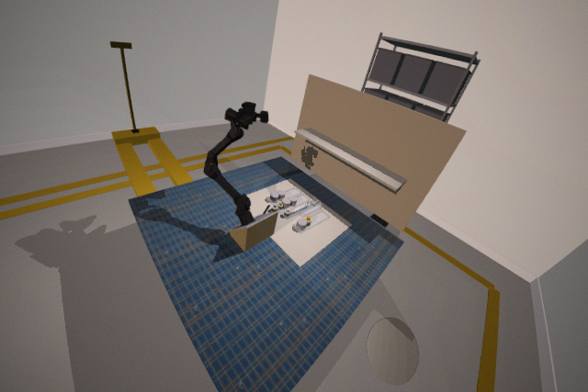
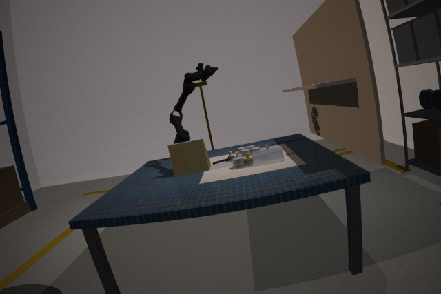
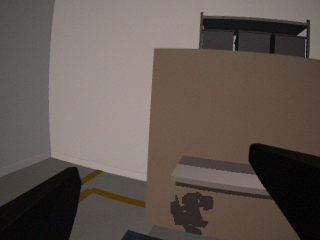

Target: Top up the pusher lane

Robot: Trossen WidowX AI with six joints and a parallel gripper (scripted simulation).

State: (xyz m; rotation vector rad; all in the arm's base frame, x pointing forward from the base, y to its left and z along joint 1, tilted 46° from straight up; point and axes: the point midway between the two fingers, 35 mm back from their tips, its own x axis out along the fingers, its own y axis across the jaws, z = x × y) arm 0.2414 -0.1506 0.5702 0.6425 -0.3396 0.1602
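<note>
A black robot arm point(image 1: 219, 160) rises from its base near the back of a blue checked table point(image 2: 220, 194), stretched tall with its gripper point(image 2: 213, 68) high above the table. The gripper's fingers are spread wide apart with nothing between them; in the wrist view they frame a tan upright board point(image 3: 227, 120) that carries a narrow grey ledge point(image 3: 216, 175), with a dark metal shelf rack point(image 3: 202, 30) behind it.

A white mat point(image 1: 313, 240) lies on the half of the table nearest the board. On it sit the clear-walled lanes point(image 2: 265, 155), long and narrow, their long axis running roughly square to the board-side edge of the table. Several small grey jars stand upright in a cluster point(image 1: 281, 197) at the lanes' end nearest the arm base. One more grey jar point(image 1: 300, 225) stands upright nearer the front edge of the mat, just beside a small yellow-topped item point(image 1: 309, 219). The jars are too small to tell which sits inside a lane and which stands loose, or which two match.

A tan cardboard box point(image 2: 188, 158) stands on the table in front of the arm base, just beside the mat's edge. The jars are well apart from the raised gripper.
</note>
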